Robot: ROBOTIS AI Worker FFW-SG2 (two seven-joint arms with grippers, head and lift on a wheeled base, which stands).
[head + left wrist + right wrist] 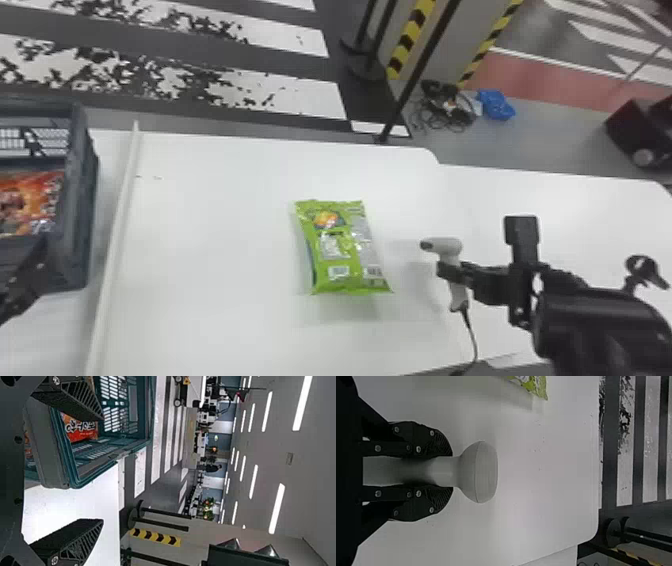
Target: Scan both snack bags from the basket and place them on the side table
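Note:
A green snack bag [340,250] lies flat on the white table in the head view; its corner [538,387] shows in the right wrist view. My right gripper [450,275] holds the grey scanner [449,245] right of the bag, and in the right wrist view the gripper [443,471] is shut on the scanner [478,472]. At the far left, my left gripper [37,255] is beside the basket [80,200], where an orange snack bag [30,202] lies. In the left wrist view the gripper [102,471] stands open, its fingers apart, near the basket [95,471] and the orange bag [81,429].
A raised white strip [117,220] runs along the table between basket and green bag. Another white table [575,200] adjoins on the right. The scanner's cable [472,335] hangs toward the front edge. Black posts [415,75] stand behind the table.

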